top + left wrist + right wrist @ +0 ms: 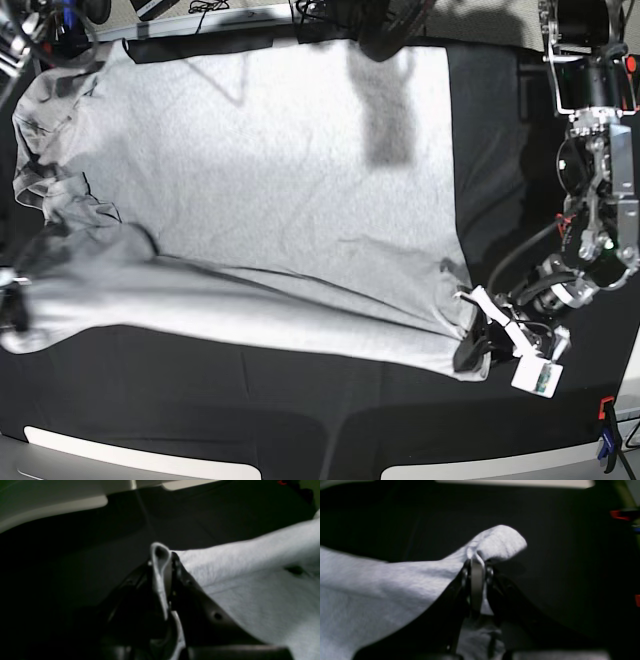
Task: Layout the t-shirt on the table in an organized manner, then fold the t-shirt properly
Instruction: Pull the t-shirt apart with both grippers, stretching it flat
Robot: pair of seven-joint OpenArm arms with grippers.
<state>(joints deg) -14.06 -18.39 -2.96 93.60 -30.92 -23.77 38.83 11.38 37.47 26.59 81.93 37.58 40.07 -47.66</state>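
The light-grey t-shirt (260,170) lies spread over most of the black-covered table (300,400), with no lettering showing. Its near edge is lifted into a long fold between the two grippers. My left gripper (470,352) is shut on the shirt's near right corner. In the left wrist view the jaws (163,565) pinch a fold of the fabric (250,562). My right gripper (477,567) is shut on a bunched corner of the shirt (370,585). It sits at the left edge of the base view, mostly out of frame. The left side of the shirt is wrinkled.
Red and blue clamps (606,425) sit at the table's near right edge, and a red clamp (618,515) shows in the right wrist view. White panels (130,450) run along the front edge. The left arm's column (590,90) stands at the right. Cables (210,8) lie at the back.
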